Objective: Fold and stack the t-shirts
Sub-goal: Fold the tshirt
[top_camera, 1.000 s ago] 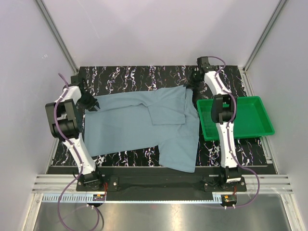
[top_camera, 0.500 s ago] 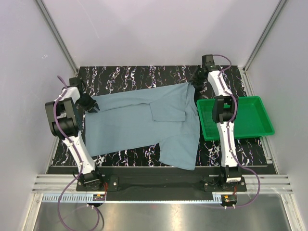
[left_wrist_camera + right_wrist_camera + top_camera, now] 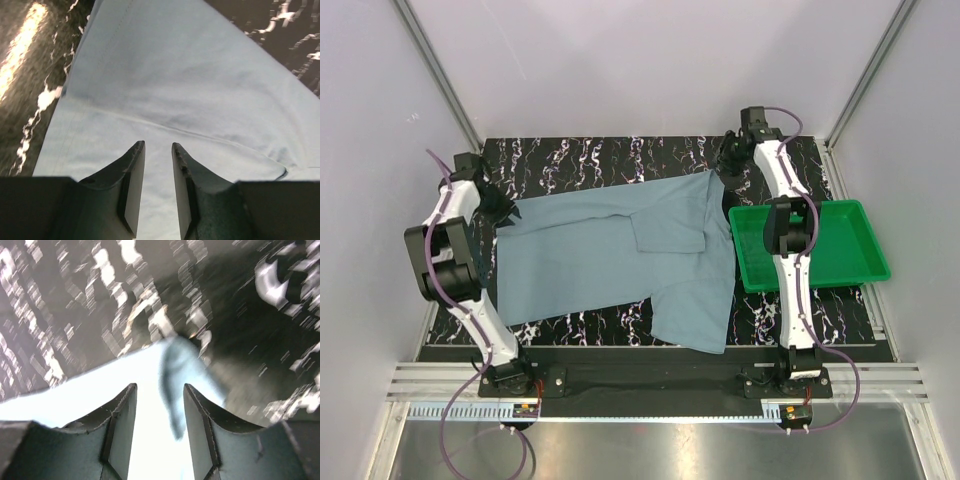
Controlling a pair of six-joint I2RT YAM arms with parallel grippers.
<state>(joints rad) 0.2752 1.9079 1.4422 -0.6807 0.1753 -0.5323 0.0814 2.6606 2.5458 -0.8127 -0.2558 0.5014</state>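
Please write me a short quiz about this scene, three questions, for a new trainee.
1. True or false: the shirt lies inside the tray.
2. How many shirts are in view? A) one B) two C) three
3. Fill in: the right gripper is by the shirt's far ___ corner.
Key: 1 false; 2 A; 3 right.
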